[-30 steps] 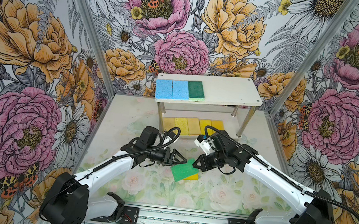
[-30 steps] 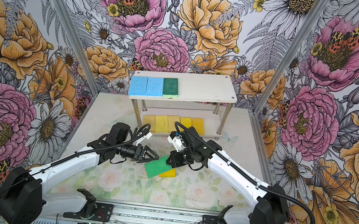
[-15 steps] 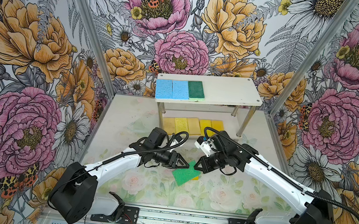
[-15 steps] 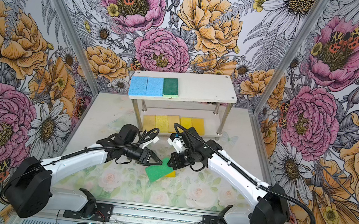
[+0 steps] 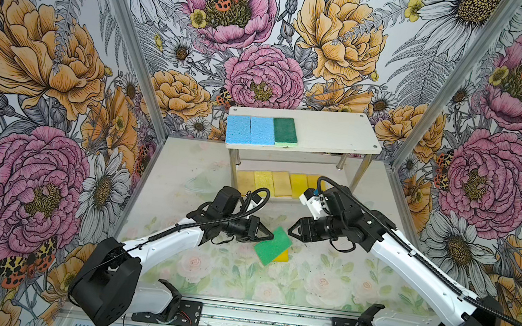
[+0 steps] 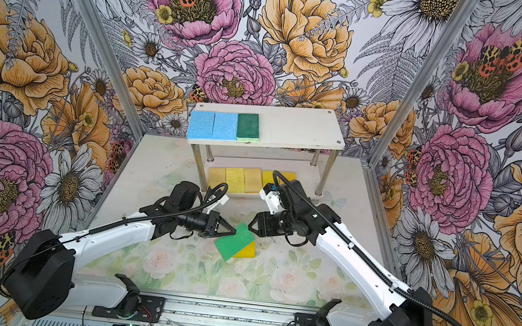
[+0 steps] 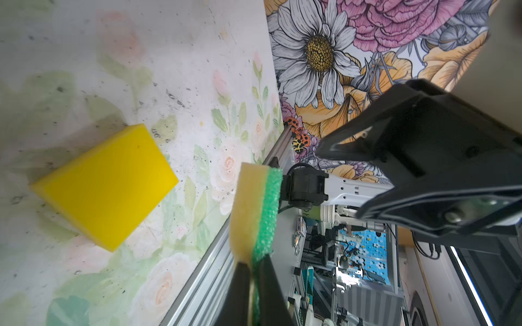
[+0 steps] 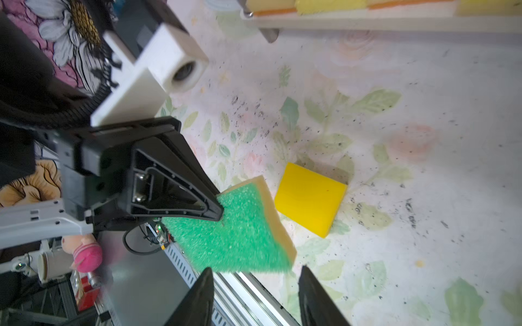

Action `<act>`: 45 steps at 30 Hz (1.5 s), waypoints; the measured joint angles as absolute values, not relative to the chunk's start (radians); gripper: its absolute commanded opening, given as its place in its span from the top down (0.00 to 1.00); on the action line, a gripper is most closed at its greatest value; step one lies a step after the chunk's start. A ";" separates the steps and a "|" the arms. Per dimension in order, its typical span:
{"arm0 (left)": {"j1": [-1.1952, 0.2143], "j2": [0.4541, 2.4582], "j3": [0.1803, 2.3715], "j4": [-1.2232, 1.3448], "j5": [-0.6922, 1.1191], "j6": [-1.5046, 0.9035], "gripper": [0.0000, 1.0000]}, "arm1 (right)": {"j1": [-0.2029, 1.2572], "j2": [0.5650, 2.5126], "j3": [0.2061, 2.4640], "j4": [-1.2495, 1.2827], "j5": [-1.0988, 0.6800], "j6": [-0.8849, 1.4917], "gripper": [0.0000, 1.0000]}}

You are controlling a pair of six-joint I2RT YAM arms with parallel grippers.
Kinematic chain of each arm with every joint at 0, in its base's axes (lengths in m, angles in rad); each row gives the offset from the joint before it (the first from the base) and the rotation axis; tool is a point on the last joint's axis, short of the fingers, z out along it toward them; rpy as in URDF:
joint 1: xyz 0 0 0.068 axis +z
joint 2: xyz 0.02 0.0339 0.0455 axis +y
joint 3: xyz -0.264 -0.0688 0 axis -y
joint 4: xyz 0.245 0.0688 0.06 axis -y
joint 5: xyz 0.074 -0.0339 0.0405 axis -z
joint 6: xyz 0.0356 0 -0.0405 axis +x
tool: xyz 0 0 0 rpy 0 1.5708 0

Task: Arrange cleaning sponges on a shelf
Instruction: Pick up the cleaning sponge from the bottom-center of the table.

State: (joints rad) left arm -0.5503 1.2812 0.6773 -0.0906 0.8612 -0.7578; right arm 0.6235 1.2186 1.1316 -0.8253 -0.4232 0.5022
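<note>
Our left arm [image 5: 169, 240] and right arm [image 5: 409, 263] reached low and inward, hands facing each other. Our left hand [image 5: 270, 236] pinched shut on a corner of the green-topped sponge [image 5: 271, 251]; our right hand [image 5: 290, 232] stood with jaws apart.

The green-topped sponge [image 8: 234, 228] has a pale yellow base, the yellow sponge [image 8: 309, 199] is plain and bright, the desk [image 5: 323, 279] bears faded pink roses and green leaves, and the shelf [image 5: 330, 135] is white.

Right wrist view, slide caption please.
Left jaws pinch the green-topped sponge; right jaws open; yellow sponge lies on the table.
</note>
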 measured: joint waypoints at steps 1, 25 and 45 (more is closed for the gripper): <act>-0.542 1.260 0.617 -0.008 0.819 -0.835 0.95 | 0.610 1.193 1.131 -0.821 -0.408 0.535 0.43; -0.888 0.905 0.181 0.636 -0.433 -1.450 0.91 | 0.810 1.159 0.906 -0.410 -0.344 0.995 0.45; -0.887 0.905 0.181 0.686 -0.437 -1.468 0.90 | 0.871 1.331 0.967 -0.252 -0.352 1.014 0.57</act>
